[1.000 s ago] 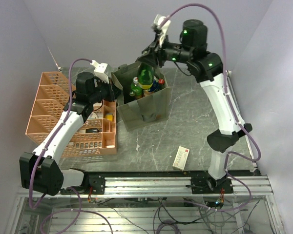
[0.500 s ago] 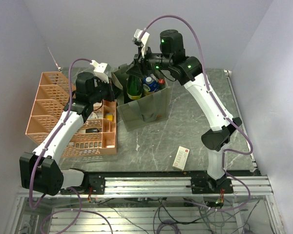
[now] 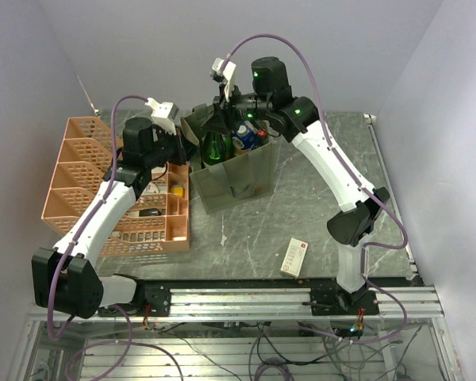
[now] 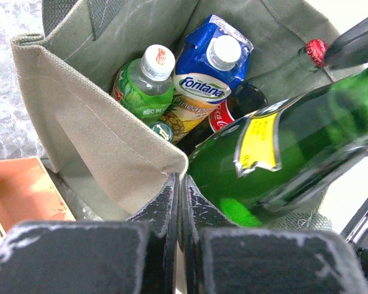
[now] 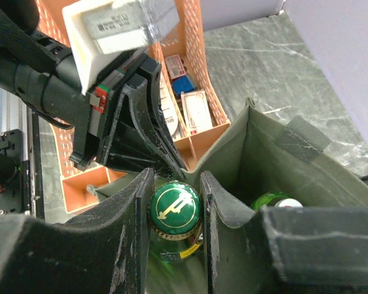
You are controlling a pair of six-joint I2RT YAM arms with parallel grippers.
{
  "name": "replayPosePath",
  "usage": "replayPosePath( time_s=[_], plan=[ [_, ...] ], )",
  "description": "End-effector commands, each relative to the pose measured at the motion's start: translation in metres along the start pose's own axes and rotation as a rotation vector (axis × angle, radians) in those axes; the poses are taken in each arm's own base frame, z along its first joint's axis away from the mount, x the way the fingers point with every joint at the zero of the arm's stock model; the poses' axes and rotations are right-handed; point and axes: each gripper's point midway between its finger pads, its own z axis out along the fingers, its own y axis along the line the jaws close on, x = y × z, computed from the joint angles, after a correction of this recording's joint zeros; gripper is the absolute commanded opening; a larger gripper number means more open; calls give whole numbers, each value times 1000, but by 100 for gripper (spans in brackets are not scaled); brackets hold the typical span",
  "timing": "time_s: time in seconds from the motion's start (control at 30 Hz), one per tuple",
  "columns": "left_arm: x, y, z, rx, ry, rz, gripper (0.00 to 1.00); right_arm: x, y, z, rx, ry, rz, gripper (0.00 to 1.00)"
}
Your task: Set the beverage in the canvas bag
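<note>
"Beverage first: where is it?"

"Green glass bottle (image 4: 282, 153) with the yellow label is in my right gripper (image 5: 175, 184). My two fingers are clamped on either side of its neck, just under the green cap. Its body is down inside the mouth of the canvas bag (image 3: 238, 178), on the side nearest the crate (image 3: 79, 171). From my left wrist it looks slanted across the opening."

"Has it touched the bottom?"

"I cannot tell. The bag wall hides its base."

"And your left gripper?"

"My left gripper (image 4: 180, 184) is pinched shut on the bag's rim midway along its left side. The fabric edge runs right into my closed fingertips."

"What else is in the bag?"

"A small bottle of green drink (image 4: 144, 86) with a white cap stands against the far wall. A blue Fontana carton (image 4: 208, 67) is just beside it. A dark cola bottle (image 4: 239, 104) with a red cap lies beside the carton. The green glass bottle lies in front of the cola bottle."

"Anything around it?"

"The salmon crate sits just left of the bag on the grey table (image 3: 317, 198). A small white box (image 3: 294, 256) lies well apart, near my right arm's base."
</note>
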Motion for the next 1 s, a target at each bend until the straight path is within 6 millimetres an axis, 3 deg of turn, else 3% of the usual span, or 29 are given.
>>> replayPosePath(
  time_s=[0.0,0.5,0.97],
  plan=[
    [-2,0,-3,0,-5,-53,7,-47,11,-15,-5,-151,-59,0],
    [1,3,3,-1,33,-112,7,11,15,9,-44,-70,101,0],
    [-4,-6,5,44,64,-160,7,41,18,24,-70,33,-82,0]
  ],
)
